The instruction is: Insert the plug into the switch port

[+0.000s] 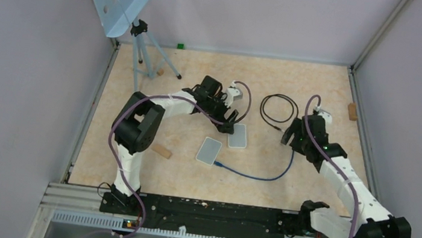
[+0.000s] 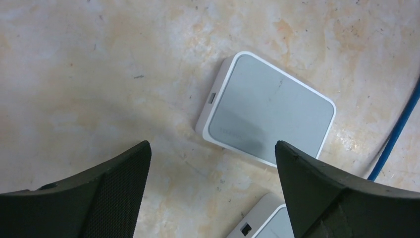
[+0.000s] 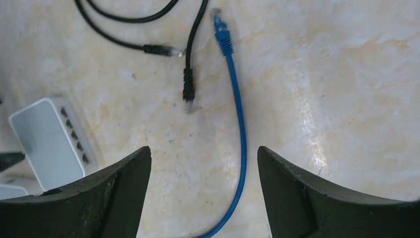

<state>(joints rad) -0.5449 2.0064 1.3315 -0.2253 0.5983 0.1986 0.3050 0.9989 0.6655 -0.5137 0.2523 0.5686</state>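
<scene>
Beige tabletop [image 3: 346, 99] separates switch [image 3: 47, 141], ports along one edge, from blue plug [image 3: 221, 32].

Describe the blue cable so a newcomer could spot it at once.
On the beige marbled tabletop, look between the right gripper and the two flat white square boxes at centre. The thin blue network cable lies there in one open curve; the neighbouring thin black cable, farther back, is coiled into a loop.
</scene>
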